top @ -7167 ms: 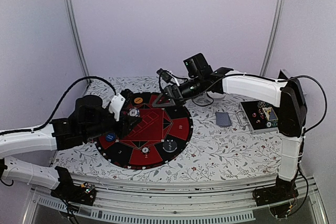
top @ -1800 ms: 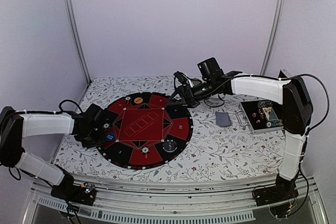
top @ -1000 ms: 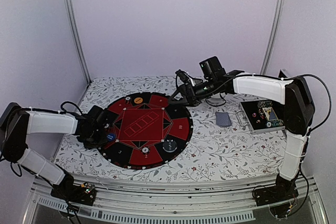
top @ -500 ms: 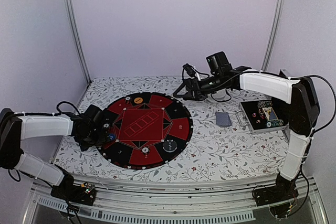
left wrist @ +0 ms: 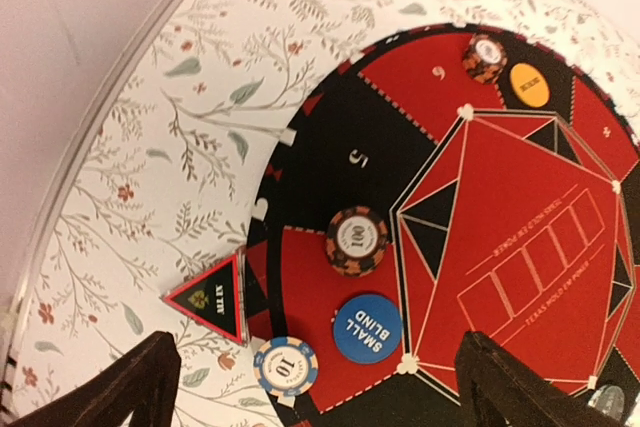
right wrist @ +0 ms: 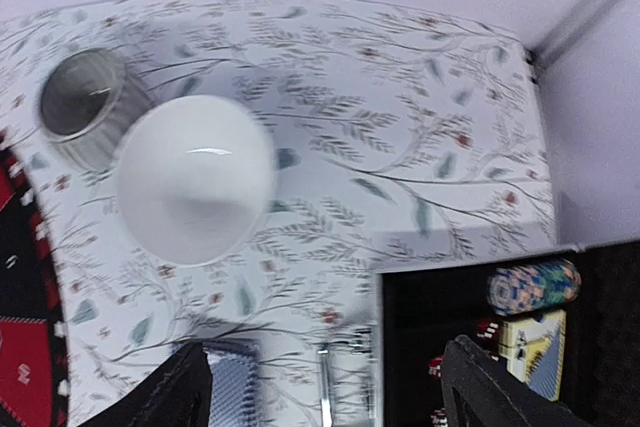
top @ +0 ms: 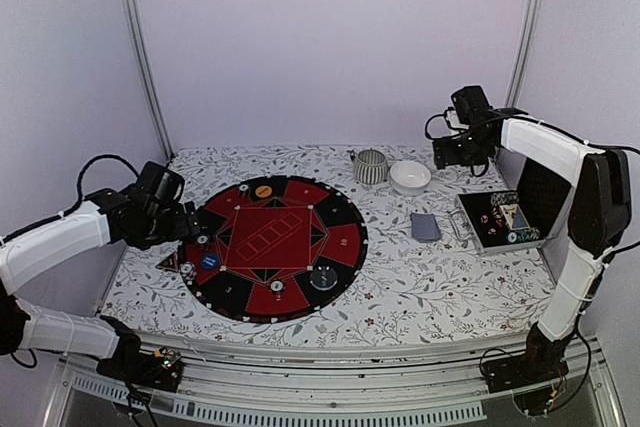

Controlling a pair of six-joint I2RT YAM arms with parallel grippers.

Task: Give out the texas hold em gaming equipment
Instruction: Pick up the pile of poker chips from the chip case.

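The left gripper (left wrist: 318, 367) gapes wide and empty above the blue chip (left wrist: 367, 327) — the right gripper (right wrist: 325, 355), near the white bowl (right wrist: 193, 177), stands open too, holding nothing.

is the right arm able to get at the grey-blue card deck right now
Probably yes: the right gripper is open above the table and the card deck lies bare beside the case, nothing between them.
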